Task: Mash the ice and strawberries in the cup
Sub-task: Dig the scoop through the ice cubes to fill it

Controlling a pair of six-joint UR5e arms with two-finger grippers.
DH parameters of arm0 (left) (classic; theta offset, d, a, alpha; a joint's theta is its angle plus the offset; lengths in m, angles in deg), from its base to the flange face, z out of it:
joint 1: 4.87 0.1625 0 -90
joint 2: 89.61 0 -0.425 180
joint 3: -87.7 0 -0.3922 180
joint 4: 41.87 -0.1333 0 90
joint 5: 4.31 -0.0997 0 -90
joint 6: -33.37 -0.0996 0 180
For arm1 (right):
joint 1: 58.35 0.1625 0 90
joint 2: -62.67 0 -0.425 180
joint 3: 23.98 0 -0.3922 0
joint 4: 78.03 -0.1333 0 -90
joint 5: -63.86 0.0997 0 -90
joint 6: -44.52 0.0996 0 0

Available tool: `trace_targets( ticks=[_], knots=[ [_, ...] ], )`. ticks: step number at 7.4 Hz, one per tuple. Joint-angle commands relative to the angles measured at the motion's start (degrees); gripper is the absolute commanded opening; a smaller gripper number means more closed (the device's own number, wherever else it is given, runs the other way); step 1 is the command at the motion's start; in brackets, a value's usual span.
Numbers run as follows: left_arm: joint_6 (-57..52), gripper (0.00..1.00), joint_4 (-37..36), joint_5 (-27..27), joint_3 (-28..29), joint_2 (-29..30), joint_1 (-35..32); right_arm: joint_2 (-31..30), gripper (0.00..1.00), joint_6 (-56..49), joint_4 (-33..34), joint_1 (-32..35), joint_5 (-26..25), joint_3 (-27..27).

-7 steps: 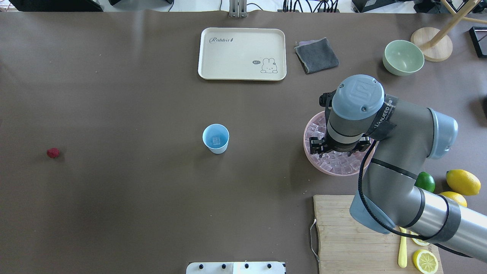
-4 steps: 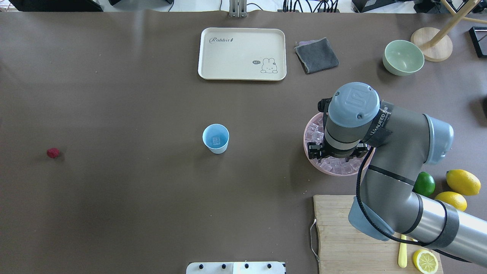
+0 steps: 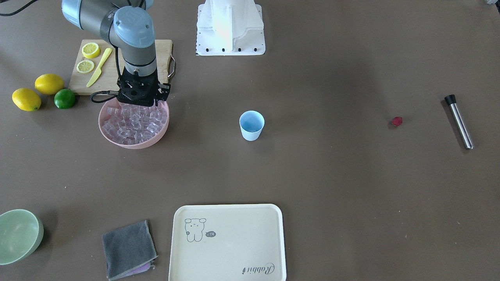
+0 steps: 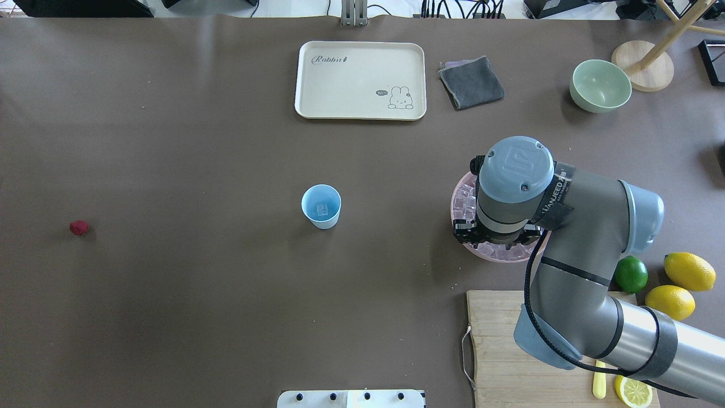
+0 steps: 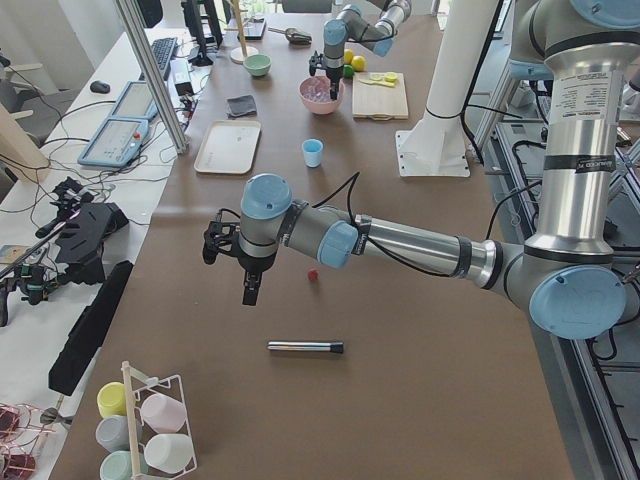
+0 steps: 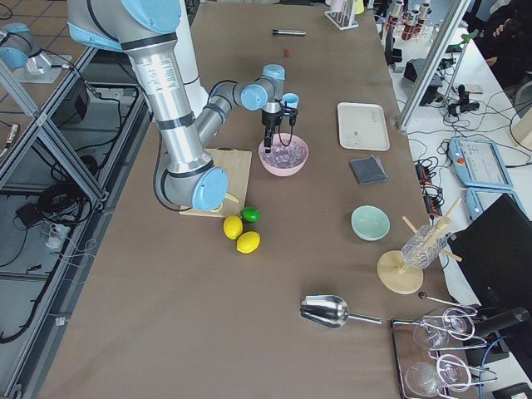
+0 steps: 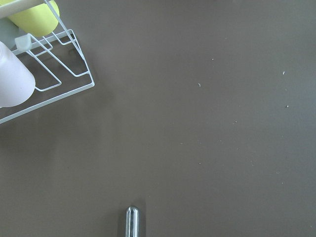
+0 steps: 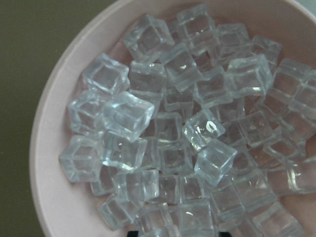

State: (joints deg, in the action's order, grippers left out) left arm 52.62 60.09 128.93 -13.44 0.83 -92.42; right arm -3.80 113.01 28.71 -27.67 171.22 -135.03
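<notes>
The right hand (image 3: pixel 140 102) is mostly hidden. From overhead the arm's wrist covers it and about half of the pink bowl (image 3: pixel 134 146). From the front its fingertips are lost among the ice (image 3: pixel 133 124), so I cannot tell whether it is spread or closed. Its own camera shows only cubes packed in the bowl, with a dark sliver cut off at the bottom edge.

The left hand (image 5: pixel 249 293) appears only in the side view from the robot's left, too small to judge its opening. Its wrist camera catches bare bench (image 7: pixel 207 123), a corner of a wire rack (image 7: pixel 84 59) and the rounded end of a metal rod (image 7: pixel 132 222), the rest cropped.

The cup (image 4: pixel 322 207) stands upright mid-bench with one cube visible at its bottom. The pink bowl sits well off on the cup's robot-right side. The strawberry (image 4: pixel 79 228) lies well apart on the cup's other side, and the rod lies beyond it, farther from the cup.

The right arm's wrist is vertical, the hand pointing straight down into the bowl. The left arm stretches out long and low, its hand pointing down over the bench near the strawberry and the rod.
</notes>
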Motion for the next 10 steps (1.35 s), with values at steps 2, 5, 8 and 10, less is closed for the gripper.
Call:
trace_targets(
  ticks=[2,5,8,10],
  knots=[
    [0.0,0.99,-0.09,0.0,-0.11,-0.09,0.01,-0.15,0.58,0.15,0.14,-0.09,-0.04,0.13],
    [0.0,0.99,-0.09,-0.09,-0.11,-0.09,-0.08,-0.06,0.54,-0.02,0.22,-0.45,0.04,0.48],
    [0.0,0.99,0.0,-0.09,0.16,-0.18,0.01,0.47,0.55,-5.11,2.33,1.04,0.48,0.4],
    [0.0,0.99,0.0,0.0,-0.02,-0.18,-0.08,0.46,0.55,-5.21,2.33,1.22,0.22,0.57]
  ],
)
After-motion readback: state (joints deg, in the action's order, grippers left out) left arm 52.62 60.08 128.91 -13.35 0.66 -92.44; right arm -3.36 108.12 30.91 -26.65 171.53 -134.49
